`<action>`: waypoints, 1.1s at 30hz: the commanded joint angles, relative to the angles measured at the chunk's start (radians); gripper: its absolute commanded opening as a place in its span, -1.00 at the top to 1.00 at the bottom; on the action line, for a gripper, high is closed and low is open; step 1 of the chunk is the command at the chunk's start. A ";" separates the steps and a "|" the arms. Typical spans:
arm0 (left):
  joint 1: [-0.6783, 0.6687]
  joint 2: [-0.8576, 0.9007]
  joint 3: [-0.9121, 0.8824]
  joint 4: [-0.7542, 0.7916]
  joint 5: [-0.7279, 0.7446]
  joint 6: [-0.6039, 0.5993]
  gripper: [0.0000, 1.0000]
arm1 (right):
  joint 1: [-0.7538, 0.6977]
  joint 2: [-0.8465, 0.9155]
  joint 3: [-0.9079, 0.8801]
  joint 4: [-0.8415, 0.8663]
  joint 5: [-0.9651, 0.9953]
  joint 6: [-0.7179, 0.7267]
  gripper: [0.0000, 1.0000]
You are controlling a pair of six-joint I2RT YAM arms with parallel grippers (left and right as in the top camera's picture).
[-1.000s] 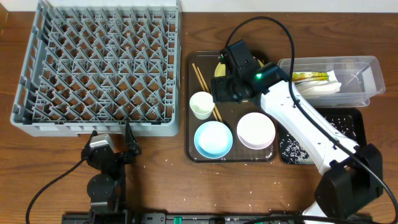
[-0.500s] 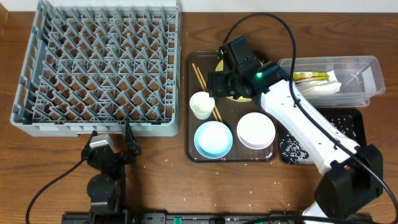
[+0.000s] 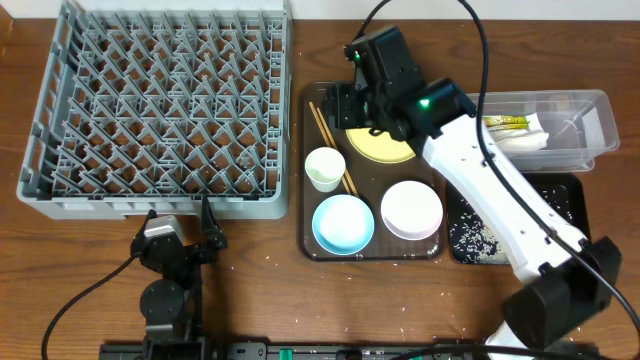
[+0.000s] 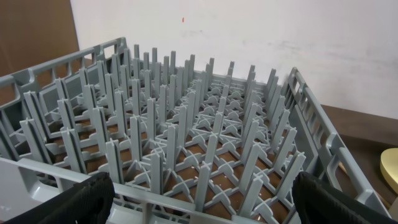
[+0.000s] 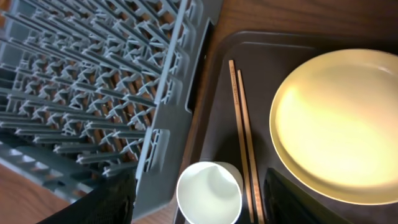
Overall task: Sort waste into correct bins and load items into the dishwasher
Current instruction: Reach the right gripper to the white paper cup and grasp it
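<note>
My right gripper (image 3: 347, 104) is open and empty. It hovers over the back left of the brown serving tray (image 3: 306, 205), above the chopsticks (image 3: 322, 125) and beside the yellow plate (image 3: 385, 148). In the right wrist view its fingers (image 5: 202, 202) straddle the small white cup (image 5: 209, 191), with the chopsticks (image 5: 241, 124) and plate (image 5: 339, 124) ahead. The cup (image 3: 324, 168), blue bowl (image 3: 343, 222) and white bowl (image 3: 411, 209) sit on the tray. My left gripper (image 3: 180, 240) is open at the front edge of the grey dish rack (image 3: 160, 100), which holds nothing; the left wrist view shows its jaws (image 4: 199, 199) facing the rack's pegs (image 4: 186, 143).
The clear tub (image 3: 575, 130) at the back right holds the green-and-yellow wrapper (image 3: 505, 124) and white paper (image 3: 515, 142). The black tray (image 3: 560, 200) in front of it holds rice grains (image 3: 470, 235). A few grains lie on the wooden table near the front.
My right gripper has moved toward the back and a little left, uncovering more of the yellow plate. The left arm has not moved.
</note>
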 commanded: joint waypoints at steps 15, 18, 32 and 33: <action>0.003 -0.005 -0.022 -0.034 -0.005 0.002 -0.83 | -0.001 0.208 0.016 -0.124 -0.004 0.025 -0.18; 0.003 -0.005 -0.022 -0.034 -0.005 0.002 -0.83 | -0.001 0.221 0.014 -0.127 -0.004 0.025 -0.18; 0.003 -0.006 -0.022 -0.034 -0.005 0.002 -0.83 | 0.025 0.248 0.014 -0.166 -0.008 0.023 -0.16; 0.003 -0.006 -0.022 -0.034 -0.005 0.002 -0.83 | 0.025 0.248 0.014 -0.166 -0.008 0.021 -0.17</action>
